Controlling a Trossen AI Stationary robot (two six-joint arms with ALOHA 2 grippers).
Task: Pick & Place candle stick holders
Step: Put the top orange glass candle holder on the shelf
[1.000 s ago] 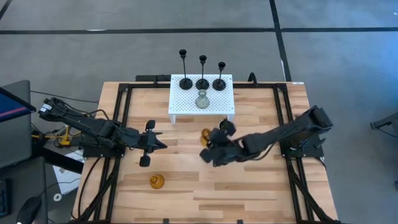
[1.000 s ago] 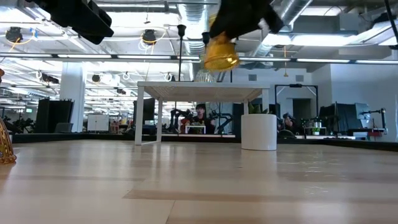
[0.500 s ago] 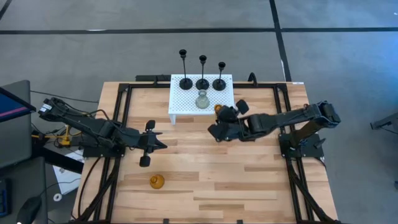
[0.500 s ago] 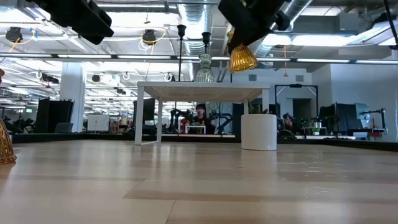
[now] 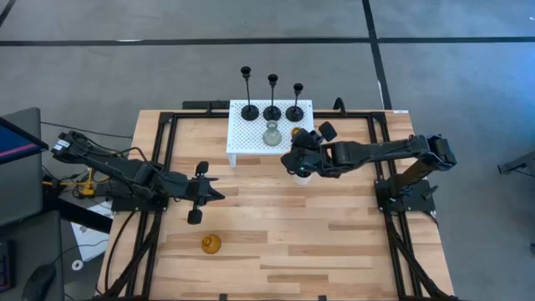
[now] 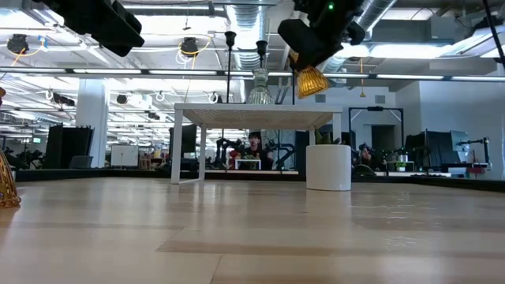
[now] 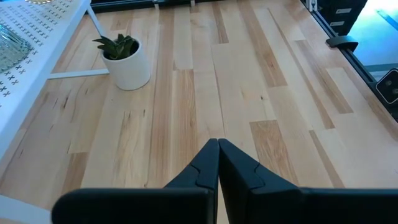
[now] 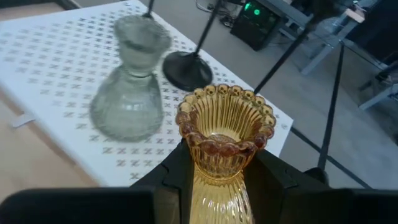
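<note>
My right gripper is shut on an amber glass holder, which it holds just above the right part of the white perforated stand. The amber holder also shows in the low view. On the stand are a pale glass holder and three black thin-stemmed holders, all resting on their bases. A second amber holder stands on the table at the near left. My left gripper is shut and empty over the table's left half. My right gripper pinches the amber holder's narrow neck below its beaded rim, one finger on each side. The fingers come from the table's right, slanting down. The holder is upright, mouth up, lifted clear of the stand.
A small white pot with a green plant stands on the table just near of the stand's right leg, below my right arm. The table's near half is bare wood except for the second amber holder.
My right gripper has carried the amber holder from the middle of the table toward the far edge, to a place over the stand's right part beside the pale glass holder. It has stayed shut on it, and the holder has stayed clear of the table.
</note>
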